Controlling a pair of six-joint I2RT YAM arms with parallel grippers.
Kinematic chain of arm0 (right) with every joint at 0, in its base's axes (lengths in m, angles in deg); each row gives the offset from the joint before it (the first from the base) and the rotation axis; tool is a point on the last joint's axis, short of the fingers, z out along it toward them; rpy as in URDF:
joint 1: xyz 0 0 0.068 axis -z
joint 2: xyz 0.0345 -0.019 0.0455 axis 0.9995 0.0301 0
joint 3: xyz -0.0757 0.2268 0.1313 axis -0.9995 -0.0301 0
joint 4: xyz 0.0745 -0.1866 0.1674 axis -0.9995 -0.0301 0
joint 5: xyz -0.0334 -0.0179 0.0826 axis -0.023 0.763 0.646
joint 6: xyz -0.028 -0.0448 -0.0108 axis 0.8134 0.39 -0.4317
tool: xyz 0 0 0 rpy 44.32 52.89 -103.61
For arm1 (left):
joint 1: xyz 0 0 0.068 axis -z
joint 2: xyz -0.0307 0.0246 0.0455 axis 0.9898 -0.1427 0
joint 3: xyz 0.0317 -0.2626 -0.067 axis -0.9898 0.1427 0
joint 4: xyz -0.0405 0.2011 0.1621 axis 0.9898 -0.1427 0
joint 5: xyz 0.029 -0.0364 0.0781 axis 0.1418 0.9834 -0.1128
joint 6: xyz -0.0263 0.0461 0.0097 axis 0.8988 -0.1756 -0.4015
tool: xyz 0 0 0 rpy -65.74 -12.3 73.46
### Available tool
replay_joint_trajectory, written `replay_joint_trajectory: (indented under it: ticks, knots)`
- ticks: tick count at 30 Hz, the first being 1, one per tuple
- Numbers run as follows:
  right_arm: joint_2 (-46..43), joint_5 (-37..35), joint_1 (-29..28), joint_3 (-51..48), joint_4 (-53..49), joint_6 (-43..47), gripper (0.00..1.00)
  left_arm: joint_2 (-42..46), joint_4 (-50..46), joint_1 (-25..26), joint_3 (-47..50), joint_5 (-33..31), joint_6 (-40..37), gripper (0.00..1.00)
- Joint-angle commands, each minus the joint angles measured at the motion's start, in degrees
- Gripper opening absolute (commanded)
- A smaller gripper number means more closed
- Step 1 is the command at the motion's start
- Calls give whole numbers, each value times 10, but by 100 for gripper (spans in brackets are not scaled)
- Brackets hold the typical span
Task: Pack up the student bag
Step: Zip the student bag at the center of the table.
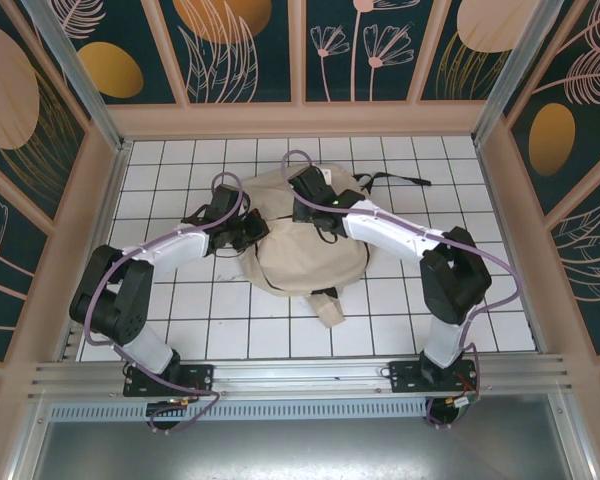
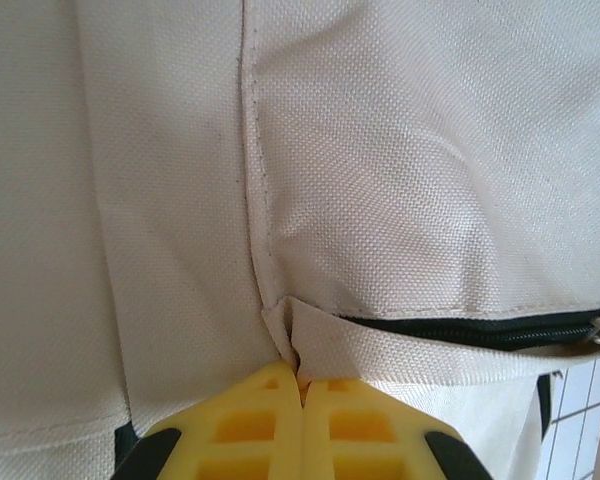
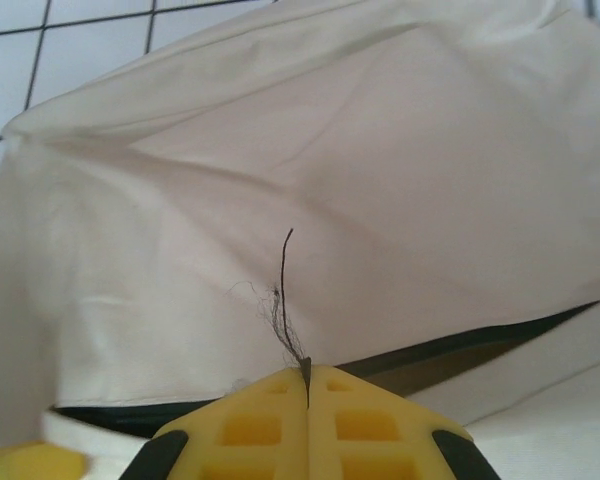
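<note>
- The student bag [image 1: 302,255] is lying slumped on the white tiled table [image 1: 210,330], directly under and ahead of both grippers.
- The left gripper [image 2: 300,380] is clenching a small fold of canvas at its fingertips. The fold is sitting just beside the end of the dark zipper [image 2: 460,330], which is running off to the gripper's right.
- The right gripper [image 3: 308,372] is pressing its jaws together at the lip of a dark opening. A thin dark thread [image 3: 283,290] is sticking up from between them, and I cannot tell whether cloth is caught too.
- The canvas is creasing and sagging freely, so it is looking soft, light and floppy. A pinch is likely raising only a local ridge, not the whole bag.
- The seams, the zipper edge and the beige loop [image 1: 330,308] are looking like the firmest places to take hold.
- The tiles are looking smooth, so the bag is probably going to slide easily under a pull.
- Panelled walls [image 1: 300,120] are enclosing the table, with tiles showing outward of each arm.
</note>
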Motion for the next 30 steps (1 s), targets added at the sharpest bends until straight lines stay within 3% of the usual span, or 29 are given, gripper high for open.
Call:
replay_joint_trajectory:
  ticks: [1, 15, 30]
  knots:
    - [-41, -75, 27, -7, -19, 6, 0, 16, -42, -9, 10, -62, 6, 0]
    - [-69, -110, 97, -55, -24, -10, 0, 29, -56, -9, 9, -82, 3, 0]
    - [-30, -85, 165, -87, 15, 13, 0, 32, -60, -11, 12, -89, 0, 0]
